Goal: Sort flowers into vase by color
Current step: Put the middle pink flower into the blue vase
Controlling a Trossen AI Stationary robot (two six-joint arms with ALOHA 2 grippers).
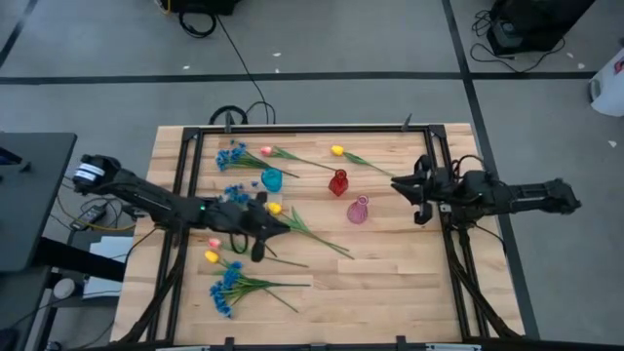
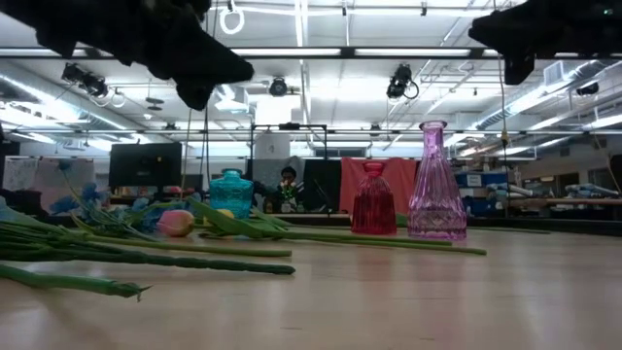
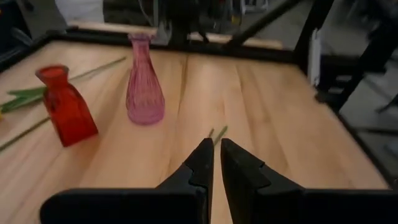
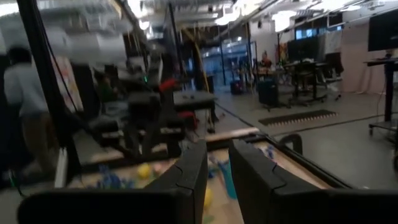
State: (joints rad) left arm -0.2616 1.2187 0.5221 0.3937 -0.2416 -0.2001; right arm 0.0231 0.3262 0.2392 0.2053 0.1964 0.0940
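Three small vases stand mid-table: a teal one [image 1: 271, 179], a red one [image 1: 338, 182] and a pink one [image 1: 358, 210]. Flowers lie flat around them. Blue sprays [image 1: 231, 156] [image 1: 226, 288], a pink tulip [image 1: 265, 151] and a yellow tulip [image 1: 336, 150] are among them. Another yellow tulip [image 1: 275, 208] has a long stem [image 1: 322, 239]. My left gripper [image 3: 216, 144] hovers shut over that stem, left of the red and pink vases, pointing toward the table's right side. My right gripper [image 4: 217, 146] hangs at the table's right edge, slightly open, with nothing between its fingers.
A pink tulip [image 1: 214, 242] and a yellow tulip [image 1: 211, 256] lie near the left arm. A black frame [image 1: 444, 166] runs around the table top. Bare wood lies near the front right [image 1: 390, 292]. People and desks show in the room beyond.
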